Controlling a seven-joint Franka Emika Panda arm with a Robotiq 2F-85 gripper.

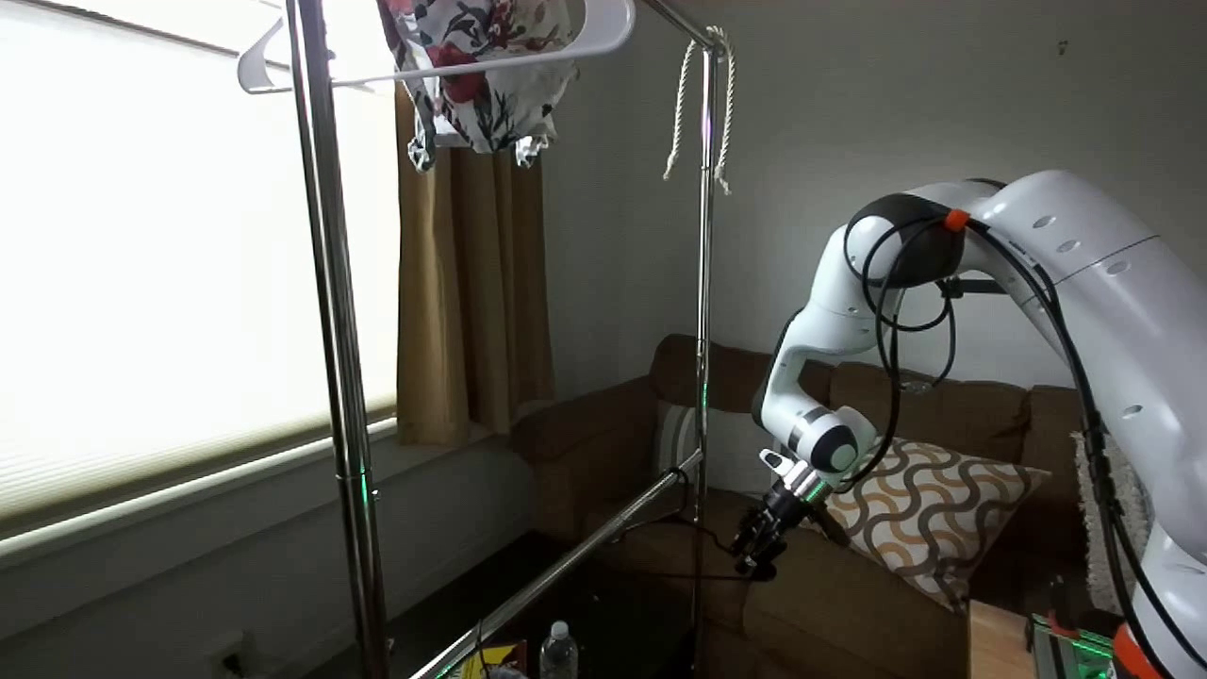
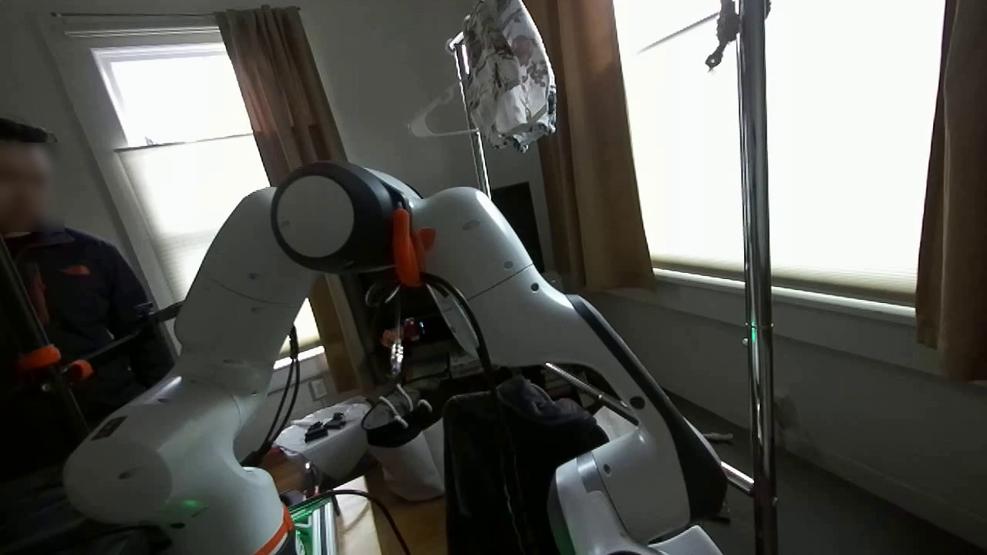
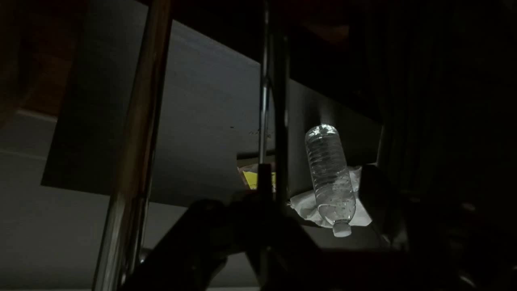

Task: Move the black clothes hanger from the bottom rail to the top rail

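Close by the roped pole (image 1: 704, 311), down low, you have the black clothes hanger (image 1: 681, 516), and its hook (image 1: 686, 486) looks looped over the bottom rail (image 1: 566, 563), so that bar is likely holding it up. Your fingers (image 1: 748, 536) are near the roped pole too, by the hanger's corner. That seems a good spot, since it leaves the hook free to go over another bar. It is too dark to tell how far open they are, or if they have hold of anything, so check before you lift. At the top of the roped pole you can see the top rail (image 1: 680, 20), where the hanger should end up. A rope (image 1: 728, 94) hangs there, maybe to stop things sliding off. Well away from the roped pole, a white hanger (image 1: 603, 28) and a flowered cloth (image 1: 481, 104) hang up high. Farther down, apart from the roped pole, a clear bottle (image 3: 331, 178) shows no name you can read, and something yellow and red (image 1: 503, 658) has no words big enough. Far from the roped pole, a dark jacket (image 2: 100, 297) has an orange mark (image 2: 75, 270) too blurry to read.
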